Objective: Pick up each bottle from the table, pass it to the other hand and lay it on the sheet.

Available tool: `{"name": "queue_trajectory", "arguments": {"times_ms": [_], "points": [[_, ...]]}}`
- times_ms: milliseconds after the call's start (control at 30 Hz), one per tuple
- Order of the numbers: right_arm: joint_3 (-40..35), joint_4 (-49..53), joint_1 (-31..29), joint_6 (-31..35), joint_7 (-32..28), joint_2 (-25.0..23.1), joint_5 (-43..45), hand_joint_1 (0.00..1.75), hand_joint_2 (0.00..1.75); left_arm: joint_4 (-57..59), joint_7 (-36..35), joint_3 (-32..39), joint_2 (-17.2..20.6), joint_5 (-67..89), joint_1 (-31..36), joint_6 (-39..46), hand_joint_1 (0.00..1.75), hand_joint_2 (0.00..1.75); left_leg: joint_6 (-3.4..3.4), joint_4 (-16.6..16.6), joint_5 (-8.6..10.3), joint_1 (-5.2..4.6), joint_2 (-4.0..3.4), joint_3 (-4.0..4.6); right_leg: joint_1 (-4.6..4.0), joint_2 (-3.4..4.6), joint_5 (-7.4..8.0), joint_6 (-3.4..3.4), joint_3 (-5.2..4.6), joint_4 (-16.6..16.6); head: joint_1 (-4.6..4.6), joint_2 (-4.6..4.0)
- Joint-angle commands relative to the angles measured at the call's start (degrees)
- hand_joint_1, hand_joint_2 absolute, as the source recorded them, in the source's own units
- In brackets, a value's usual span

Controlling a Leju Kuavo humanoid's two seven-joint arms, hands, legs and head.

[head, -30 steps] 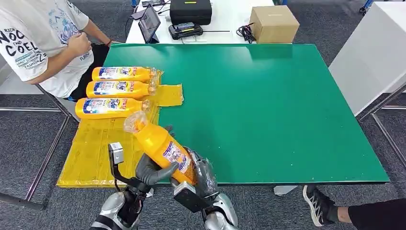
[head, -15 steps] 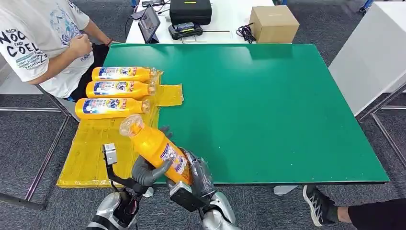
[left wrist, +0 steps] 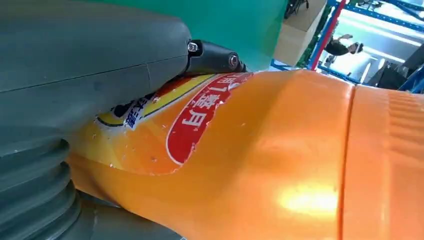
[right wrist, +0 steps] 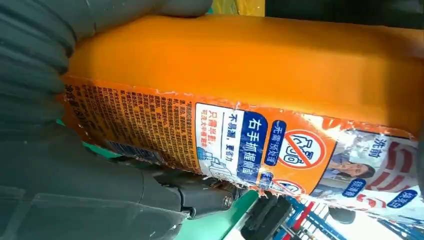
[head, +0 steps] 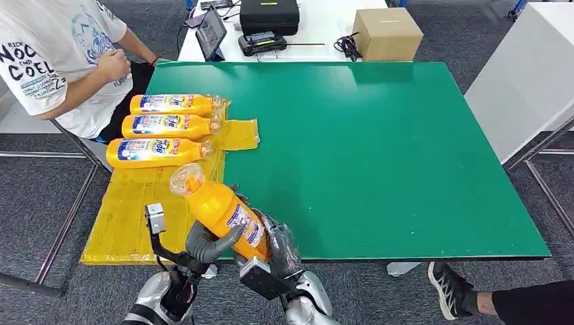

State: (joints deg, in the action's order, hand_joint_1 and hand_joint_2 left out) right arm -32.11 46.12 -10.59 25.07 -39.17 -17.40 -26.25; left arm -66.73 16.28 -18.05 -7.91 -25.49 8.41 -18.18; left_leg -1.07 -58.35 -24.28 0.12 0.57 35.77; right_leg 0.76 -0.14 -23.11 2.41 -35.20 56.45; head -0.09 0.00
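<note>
Three orange bottles (head: 166, 126) already lying side by side on the yellow sheet (head: 128, 223), caps toward the green table (head: 379, 156). A fourth bottle (head: 220, 211) up in the air at the table's near edge, tilted, cap pointing toward the sheet, base low between both hands. Left hand (head: 211, 242) wrapped around the lower body of that bottle, thumb across the label; right hand (head: 283, 245) pressed against the other side, fingers curled on it, so gripped from both sides at once. Handover under way, by the look of it, with neither hand yet let go. No further bottle standing on the green table, so probably the last one: release by the right hand, then a carry over the sheet and a lay-down in the free strip just beside the nearest of the three. Seated person (head: 61, 61) at the far left corner, hands off the bottles.
</note>
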Motion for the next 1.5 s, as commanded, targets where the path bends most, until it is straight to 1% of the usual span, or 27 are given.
{"name": "queue_trajectory", "arguments": {"times_ms": [33, 100, 133, 167, 200, 233, 267, 300, 333, 367, 500, 567, 633, 733, 767, 1033, 1100, 1167, 1200, 1233, 1267, 1300, 1367, 1400, 1433, 1467, 1500], "points": [[-2.7, -4.7, -0.9, -1.6, 0.8, -1.4, 0.2, 1.75, 1.75, 1.7, 0.5, -2.8, 0.7, 1.5, 2.1, -0.2, 1.75, 1.75, 0.04, 0.0, -0.06, 0.03, 0.00, -0.16, -0.03, -0.02, -0.06, -0.06, 0.17, 0.0, 0.02, 0.00], [-2.5, -4.7, -0.7, -1.2, 1.1, -1.3, 0.2, 1.75, 1.75, 1.4, 0.6, -2.4, 0.7, 1.7, 1.9, 0.0, 1.75, 1.75, 0.07, 0.0, -0.16, 0.05, -0.04, -0.39, -0.06, 0.00, -0.15, -0.11, 0.39, 0.0, 0.02, 0.00], [-1.9, -4.1, -0.5, -1.1, 1.1, -1.2, 0.7, 1.52, 1.75, 1.0, 1.1, -1.6, 0.5, 2.0, 1.7, 0.9, 1.75, 1.75, 0.06, 0.0, -0.10, 0.04, -0.01, -0.26, -0.04, -0.02, -0.10, -0.08, 0.26, 0.0, 0.02, 0.00], [-1.5, -3.6, -0.3, -0.8, 1.1, -1.1, 1.0, 0.07, 1.75, 0.7, 1.1, -1.1, 0.4, 2.4, 1.6, 1.7, 1.75, 1.75, 0.08, 0.1, -0.17, 0.05, -0.04, -0.43, -0.07, 0.00, -0.16, -0.12, 0.43, 0.0, 0.02, 0.00], [-0.2, -1.8, 0.3, 0.3, 1.5, -0.9, 1.7, 0.00, 1.75, -0.2, 1.7, 0.3, 0.3, 3.4, 1.4, 4.0, 1.75, 1.75, 0.05, 0.0, -0.09, 0.02, -0.01, -0.25, -0.03, -0.02, -0.10, -0.08, 0.25, 0.0, 0.02, 0.00], [0.6, -0.2, 0.6, 0.4, 2.0, -0.7, 2.3, 0.00, 1.75, -0.9, 2.5, 0.9, 0.4, 5.1, 1.4, 6.3, 1.75, 1.75, 0.04, 0.0, -0.06, 0.03, -0.01, -0.14, -0.04, -0.01, -0.06, -0.06, 0.14, 0.0, 0.02, 0.00], [0.7, 1.1, 0.8, -0.1, 2.6, -0.3, 2.4, 0.00, 1.75, -1.2, 2.5, 1.4, 0.4, 5.1, 1.4, 6.4, 1.75, 1.75, 0.06, 0.0, -0.12, 0.05, -0.01, -0.28, -0.06, -0.02, -0.12, -0.10, 0.29, 0.0, 0.02, 0.00], [0.8, 2.5, 1.0, -0.6, 3.5, 0.1, 2.2, 0.00, 1.75, -1.5, 2.2, 1.7, 0.4, 5.3, 1.4, 6.4, 1.75, 1.75, 0.05, 0.0, -0.09, 0.03, -0.01, -0.17, -0.04, -0.01, -0.09, -0.08, 0.17, 0.0, 0.02, 0.00], [1.8, 4.4, 1.6, 0.2, 3.7, 0.1, 2.6, 0.00, 0.00, -2.1, 3.2, 2.6, 0.2, 7.6, 1.4, 9.4, 1.75, 1.75, 0.04, 0.0, -0.04, 0.03, 0.00, -0.07, -0.03, -0.02, -0.04, -0.05, 0.09, 0.0, 0.02, 0.00], [2.5, 6.9, 2.1, 0.3, 4.0, 0.4, 3.0, 0.00, 0.00, -2.6, 4.0, 3.4, 0.1, 9.6, 1.4, 12.0, 1.75, 1.75, 0.05, 0.0, -0.10, 0.04, -0.01, -0.18, -0.05, -0.02, -0.09, -0.08, 0.19, 0.0, 0.02, 0.00], [5.3, 25.4, 6.3, 0.1, 6.1, 2.5, 5.5, 0.00, 0.00, -4.7, 9.0, 9.1, -0.6, 25.4, 2.9, 30.1, 1.75, 1.75, 0.07, -0.1, -0.13, 0.06, 0.02, -0.15, -0.07, -0.06, -0.14, -0.10, 0.18, 0.1, 0.02, 0.00], [6.1, 31.7, 7.9, -0.3, 7.1, 2.8, 6.7, 0.00, 0.00, -4.7, 9.0, 11.6, -1.1, 28.4, 3.4, 33.6, 1.75, 1.75, 0.07, -0.1, -0.15, 0.08, 0.07, -0.16, -0.09, -0.11, -0.17, -0.10, 0.21, 0.1, 0.02, 0.00], [6.5, 35.1, 8.9, -0.8, 8.2, 2.8, 7.6, 0.00, 0.00, -3.7, 8.6, 14.1, -1.8, 28.7, 3.9, 34.9, 1.75, 1.75, 0.05, -0.1, -0.08, 0.04, 0.07, -0.07, -0.05, -0.09, -0.11, -0.07, 0.09, 0.1, 0.02, 0.00], [5.8, 34.7, 9.0, -1.1, 8.2, 2.4, 7.7, 0.00, 0.00, -1.9, 10.2, 14.9, -2.4, 31.3, 4.6, 37.8, 1.75, 1.75, 0.05, 0.0, -0.11, 0.04, 0.07, -0.26, -0.05, -0.10, -0.14, -0.08, 0.29, 0.0, 0.02, 0.00], [5.6, 34.4, 8.9, -1.2, 8.1, 2.4, 7.7, 0.00, 0.00, -1.8, 10.8, 15.1, -2.5, 32.2, 4.7, 38.7, 1.75, 1.75, 0.03, 0.0, -0.06, 0.04, 0.03, -0.14, -0.05, -0.06, -0.07, -0.06, 0.16, 0.0, 0.00, 0.00], [5.4, 34.3, 9.0, -1.2, 8.0, 2.3, 7.7, 0.00, 0.00, -1.9, 10.8, 15.1, -2.6, 32.2, 4.8, 38.7, 1.75, 1.75, 0.04, 0.0, -0.03, 0.02, 0.00, -0.15, -0.03, -0.02, -0.04, -0.06, 0.15, 0.0, 0.02, 0.00], [5.1, 34.2, 8.8, -1.3, 6.9, 2.2, 8.0, 0.00, 0.00, -2.3, 11.9, 15.0, -2.5, 37.5, 5.0, 43.7, 1.75, 1.75, 0.08, 0.1, -0.15, 0.06, 0.01, -0.44, -0.07, -0.05, -0.16, -0.12, 0.46, -0.1, 0.02, 0.00], [4.4, 35.4, 8.6, -1.4, 5.5, 2.5, 8.6, 0.00, 0.00, -1.7, 13.3, 14.0, -1.2, 48.6, 5.7, 51.2, 1.75, 1.75, 0.05, 0.0, -0.06, 0.03, 0.01, -0.19, -0.04, -0.03, -0.07, -0.07, 0.20, 0.0, 0.02, 0.00], [3.7, 36.2, 8.3, -0.6, 3.4, 2.9, 9.9, 0.00, 0.00, -0.1, 12.3, 12.7, 0.1, 59.8, 6.7, 57.2, 1.75, 1.75, 0.06, 0.0, -0.10, 0.04, -0.01, -0.26, -0.05, -0.02, -0.12, -0.09, 0.26, 0.0, 0.00, 0.00], [3.7, 37.3, 8.2, -0.6, 2.7, 2.6, 10.8, 0.00, 0.00, 0.9, 9.8, 13.9, 0.4, 68.6, 7.2, 58.2, 1.75, 1.75, 0.06, 0.0, -0.07, 0.03, -0.04, -0.23, -0.04, 0.01, -0.08, -0.08, 0.21, 0.0, 0.00, 0.00], [3.4, 39.0, 8.2, -0.7, 2.8, 2.4, 10.6, 0.00, 0.00, 1.7, 9.2, 16.3, -0.5, 75.4, 7.7, 58.2, 1.75, 1.75, 0.05, 0.0, -0.05, 0.02, -0.04, -0.18, -0.03, 0.00, -0.07, -0.08, 0.16, 0.0, 0.02, 0.00], [3.0, 40.6, 7.9, -1.0, 3.2, 2.3, 10.9, 0.00, 0.00, 4.4, 7.1, 18.2, 0.0, 87.8, 8.6, 58.2, 1.75, 1.75, 0.07, 0.0, -0.10, 0.05, -0.05, -0.33, -0.07, -0.01, -0.11, -0.11, 0.32, 0.0, 0.00, 0.00], [2.6, 41.7, 7.4, -1.8, 4.4, 2.7, 11.4, 0.00, 0.00, 14.0, 2.4, 16.5, 2.9, 99.0, 11.7, 58.2, 1.75, 1.75, 0.05, 0.0, -0.04, 0.00, -0.05, -0.21, -0.01, 0.04, -0.04, -0.07, 0.17, 0.0, 0.00, 0.00], [2.5, 41.6, 7.3, -2.3, 4.9, 2.9, 11.6, 0.00, 0.00, 17.9, 2.2, 16.2, 3.5, 99.3, 12.9, 58.2, 1.75, 1.75, 0.07, 0.1, -0.05, 0.02, -0.05, -0.34, -0.03, 0.04, -0.05, -0.10, 0.30, -0.1, 0.02, 0.00], [2.5, 41.4, 7.2, -3.0, 5.1, 3.1, 12.1, 0.00, 0.00, 22.5, -0.3, 14.6, 4.9, 103.4, 14.6, 58.2, 1.75, 1.75, 0.05, 0.1, -0.01, -0.02, -0.05, -0.28, 0.02, 0.05, -0.02, -0.07, 0.24, -0.1, 0.02, 0.00], [2.4, 41.2, 7.1, -3.5, 4.9, 3.1, 12.8, 0.00, 0.00, 20.1, 1.0, 15.3, 5.0, 103.9, 13.8, 58.2, 1.75, 1.75, 0.09, 0.2, -0.03, 0.02, -0.08, -0.50, -0.03, 0.06, -0.04, -0.12, 0.46, -0.1, 0.02, 0.00], [2.0, 40.3, 6.6, -3.8, 4.7, 3.2, 12.9, 0.00, 0.00, 25.2, -0.8, 14.3, 6.6, 108.2, 15.3, 58.2, 1.75, 1.75, 0.07, 0.1, -0.02, 0.01, -0.11, -0.38, -0.02, 0.07, -0.02, -0.10, 0.34, -0.1, 0.00, 0.00]]}}
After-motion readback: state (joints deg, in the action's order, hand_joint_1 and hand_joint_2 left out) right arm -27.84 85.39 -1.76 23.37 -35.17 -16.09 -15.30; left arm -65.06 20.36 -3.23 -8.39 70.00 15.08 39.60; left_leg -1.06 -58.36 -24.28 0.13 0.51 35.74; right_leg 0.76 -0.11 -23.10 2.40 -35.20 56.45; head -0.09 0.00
